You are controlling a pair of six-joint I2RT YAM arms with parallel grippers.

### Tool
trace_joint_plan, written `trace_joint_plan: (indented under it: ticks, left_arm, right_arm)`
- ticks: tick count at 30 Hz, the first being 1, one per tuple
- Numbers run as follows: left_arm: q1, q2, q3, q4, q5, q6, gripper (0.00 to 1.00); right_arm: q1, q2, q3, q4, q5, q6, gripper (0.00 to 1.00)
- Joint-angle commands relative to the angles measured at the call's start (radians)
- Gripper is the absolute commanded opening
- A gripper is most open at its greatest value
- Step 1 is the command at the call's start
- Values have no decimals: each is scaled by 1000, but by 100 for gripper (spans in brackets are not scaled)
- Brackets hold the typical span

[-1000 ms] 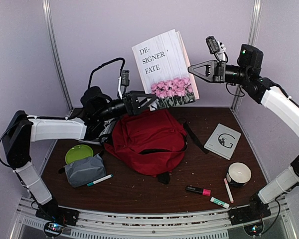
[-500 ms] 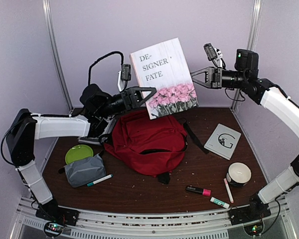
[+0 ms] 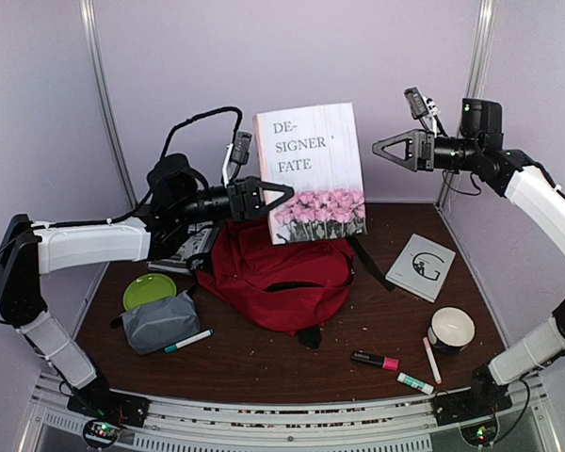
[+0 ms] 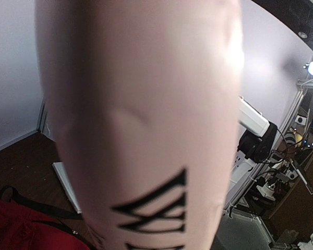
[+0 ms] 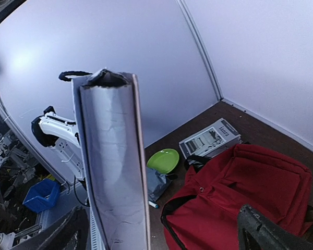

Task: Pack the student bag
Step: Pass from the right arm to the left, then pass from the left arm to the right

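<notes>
The student bag (image 3: 282, 273) is a red backpack lying on the table, its black-zipped mouth gaping in the right wrist view (image 5: 235, 198). Just above its rear edge hangs a white book (image 3: 311, 169) titled "Designer Fate", with pink flowers on the cover, almost upright. My left gripper (image 3: 277, 197) is shut on the book's lower left edge. In the left wrist view the book's pale spine (image 4: 141, 120) fills the frame and hides the fingers. My right gripper (image 3: 380, 149) is open, a short way off the book's right edge, with both fingers (image 5: 263, 229) spread wide.
A green plate (image 3: 149, 290), a grey pouch (image 3: 160, 320) and a teal marker (image 3: 188, 341) lie front left. A magazine (image 3: 186, 247) sits under the left arm. At the right are a grey book with a "G" (image 3: 422, 266), a white bowl (image 3: 451, 330) and several markers (image 3: 375, 361).
The right gripper opened, let go of the book and drew back to the right. The left gripper closed on the book's lower left edge, and the book swung upright and sank a little.
</notes>
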State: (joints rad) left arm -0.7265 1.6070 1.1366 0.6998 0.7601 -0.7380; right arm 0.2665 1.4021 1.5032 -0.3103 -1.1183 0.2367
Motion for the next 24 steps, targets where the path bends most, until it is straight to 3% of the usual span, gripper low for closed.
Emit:
trace_joint_plan:
  ticks: [1, 11, 17, 20, 22, 24]
  left_arm:
    - [-4, -58, 0, -158, 28, 153, 32]
    - [-7, -55, 6, -165, 66, 126, 32]
    - [-7, -54, 11, -186, 87, 129, 32]
    - [-7, -53, 12, -203, 85, 133, 42]
    - [-7, -57, 8, -213, 74, 138, 54]
    - [-7, -63, -2, -212, 67, 142, 60]
  right_arm:
    - [56, -10, -50, 4, -87, 10, 100]
    - [170, 85, 34, -14, -65, 4, 97]
    - [172, 110, 1, 168, -123, 154, 70]
    - [171, 111, -28, 303, -148, 274, 47]
    - [167, 114, -40, 393, -155, 365, 42]
    - [158, 119, -42, 465, -157, 424, 38]
